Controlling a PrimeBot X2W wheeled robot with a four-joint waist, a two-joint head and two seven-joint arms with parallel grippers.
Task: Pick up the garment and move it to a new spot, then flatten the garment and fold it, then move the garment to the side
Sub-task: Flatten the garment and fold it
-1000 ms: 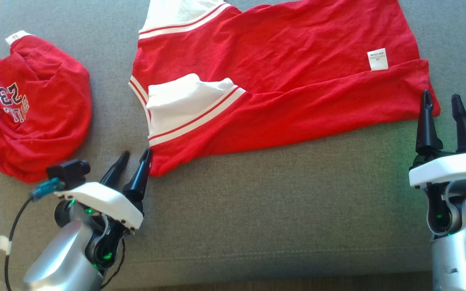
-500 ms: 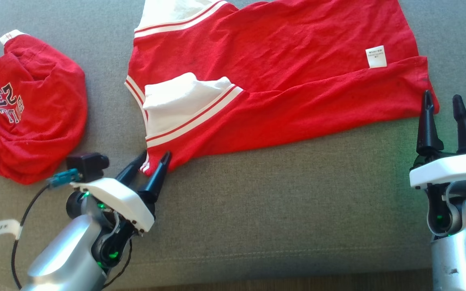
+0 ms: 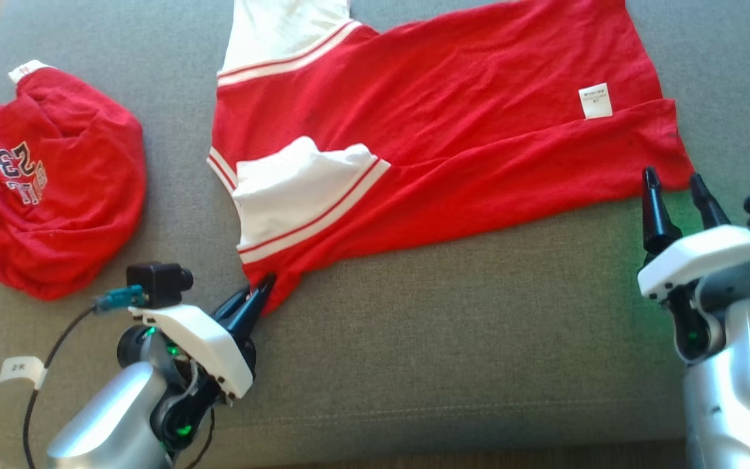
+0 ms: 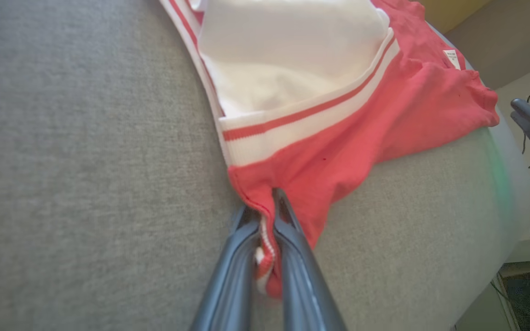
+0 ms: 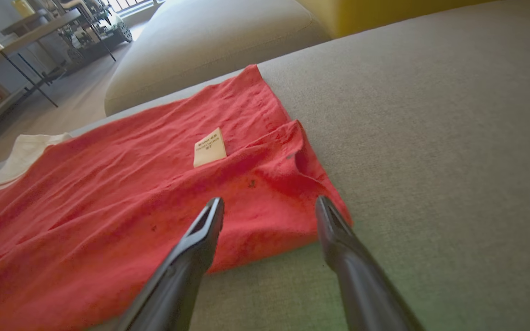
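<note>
Red garment with white sleeves and striped trim lies spread mostly flat on the grey cushion, covering the head view from 12 to 2 o'clock, hem end at 3 o'clock, sleeve end toward 11. One white sleeve is folded onto the body near centre, and the other runs off the top edge at 12. A white care label sits near the hem at 2 o'clock, with a long fold crease running just under it. Left gripper at 7 o'clock has its fingers pressed together, pinching the garment's lowest corner. The left wrist view shows red cloth and a bit of striped trim bunched between the two fingers, and the corner looks slightly pulled up off the cushion. Right gripper at 3–4 o'clock has its fingers spread and nothing between them, tips right at the hem's near corner. In the right wrist view one tip overlaps the red edge; cannot tell if it touches. A second red garment lies crumpled in a heap at 9 o'clock, number print showing, well apart from the spread one. A paper tag hangs on the left arm's cable at 8 o'clock.
</note>
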